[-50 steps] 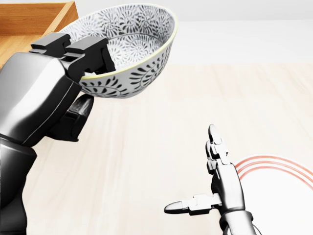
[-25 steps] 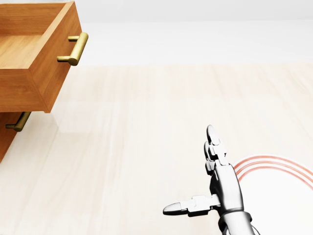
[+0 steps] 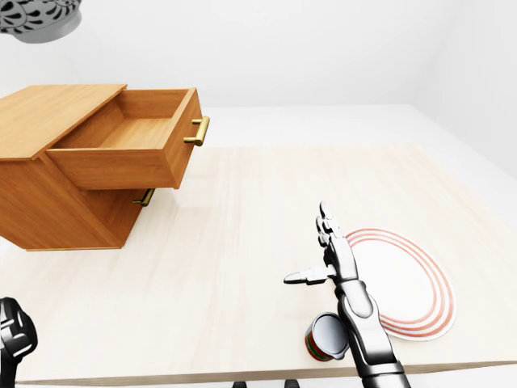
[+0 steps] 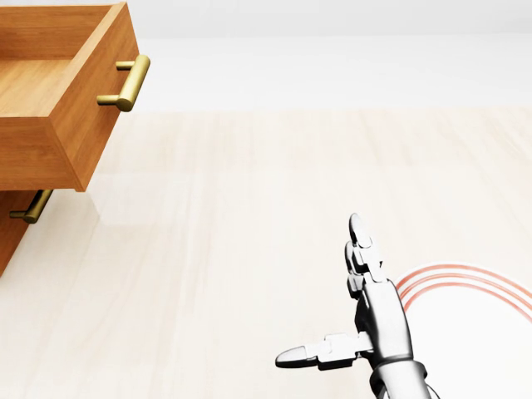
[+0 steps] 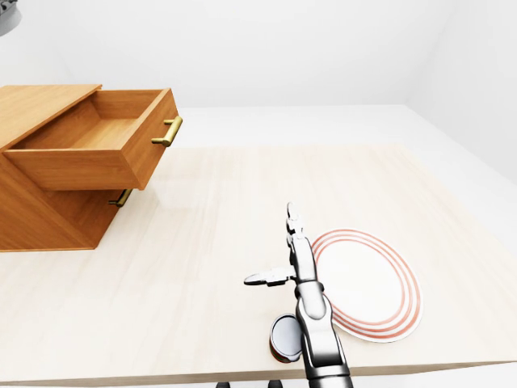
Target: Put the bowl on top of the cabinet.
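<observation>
- Bowl (image 3: 39, 18): only its patterned underside shows, at the top-left corner of the left-eye view, high above the cabinet and clear of it. Judged to be lifted there for lowering onto the top; not yet set down.
- Left hand: a dark part (image 3: 14, 338) shows at the bottom-left edge, below the cabinet. Whether its fingers grip the bowl cannot be told; no fingers show around it.
- Cabinet (image 3: 48, 113): stands on the bench (image 3: 226, 267) at its left end; flat wooden top bare, a ready landing spot.
- Drawer (image 3: 133, 149): upper one pulled out from the cabinet toward the right, empty inside, brass handle (image 3: 199, 132) showing. A second handle sits below it.
- Right hand (image 3: 327, 259): right of the cabinet, well apart, fingers spread wide and holding nothing; probably parked out of the way.
- Can (image 3: 327, 335): just beside the right forearm, nearer the cabinet.
- Plate (image 3: 404, 283): red-ringed, farthest right of the cabinet, flat on the bench.
</observation>
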`<state>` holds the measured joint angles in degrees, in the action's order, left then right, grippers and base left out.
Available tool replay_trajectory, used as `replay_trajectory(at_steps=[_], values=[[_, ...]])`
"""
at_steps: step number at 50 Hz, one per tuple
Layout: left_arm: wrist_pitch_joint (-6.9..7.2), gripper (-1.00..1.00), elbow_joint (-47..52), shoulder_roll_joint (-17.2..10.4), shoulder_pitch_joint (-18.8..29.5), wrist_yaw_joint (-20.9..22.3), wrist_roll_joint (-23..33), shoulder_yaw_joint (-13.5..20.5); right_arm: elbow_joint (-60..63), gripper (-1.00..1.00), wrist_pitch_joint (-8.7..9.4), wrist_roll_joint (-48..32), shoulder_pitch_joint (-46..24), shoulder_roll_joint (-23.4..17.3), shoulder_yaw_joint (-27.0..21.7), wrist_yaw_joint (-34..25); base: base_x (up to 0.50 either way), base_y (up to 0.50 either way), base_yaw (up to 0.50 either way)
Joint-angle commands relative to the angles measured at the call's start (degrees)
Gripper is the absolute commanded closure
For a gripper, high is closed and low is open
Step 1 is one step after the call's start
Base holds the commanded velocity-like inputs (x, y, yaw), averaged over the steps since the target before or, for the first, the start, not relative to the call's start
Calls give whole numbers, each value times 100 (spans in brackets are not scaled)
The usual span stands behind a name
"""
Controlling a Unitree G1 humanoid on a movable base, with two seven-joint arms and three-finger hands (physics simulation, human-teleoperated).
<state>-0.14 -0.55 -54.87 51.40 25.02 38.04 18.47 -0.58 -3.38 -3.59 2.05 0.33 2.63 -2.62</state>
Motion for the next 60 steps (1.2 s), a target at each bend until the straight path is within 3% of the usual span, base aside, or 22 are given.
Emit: replay_trajectory(at_steps=[1, 4, 5, 14, 20, 29, 39, 44, 60], values=[[-486, 100, -2268, -363, 422, -1578, 710, -206, 24, -100, 17, 15, 7, -3, -8, -10, 0, 0, 0], [-486, 100, -2507, -337, 477, -1715, 854, -245, 22, -100, 17, 13, 9, -7, -8, -16, 0, 0, 0], [-486, 100, -3046, -298, 553, -2168, 1110, -375, 15, -100, 14, 14, 4, -7, -11, -16, 0, 0, 0], [-486, 100, -4749, -91, 1104, -3319, 1601, -684, -43, -100, -15, -1, -10, -1, -2, -12, 0, 0, 0], [-486, 100, -6146, 299, 1319, -4360, 2034, -1048, -26, -100, 16, 37, -33, -16, -44, -31, 0, 0, 0], [-486, 100, -6944, 699, 1165, -5145, 2111, -1262, -164, -100, -46, 23, -80, -7, -38, -20, 0, 0, 0], [-486, 100, -7174, 835, 1033, -5417, 2125, -1343, -118, -100, 5, 44, -88, -20, -69, -27, 0, 0, 0], [-346, 100, -7301, 740, 916, -5474, 2060, -1305, -114, -100, 13, 45, -89, -18, -66, -31, 0, 0, 0], [-242, 100, -7390, 363, 556, -5471, 1733, -1158, -327, -100, -98, 27, -153, -12, -65, -18, 0, 0, 0]])
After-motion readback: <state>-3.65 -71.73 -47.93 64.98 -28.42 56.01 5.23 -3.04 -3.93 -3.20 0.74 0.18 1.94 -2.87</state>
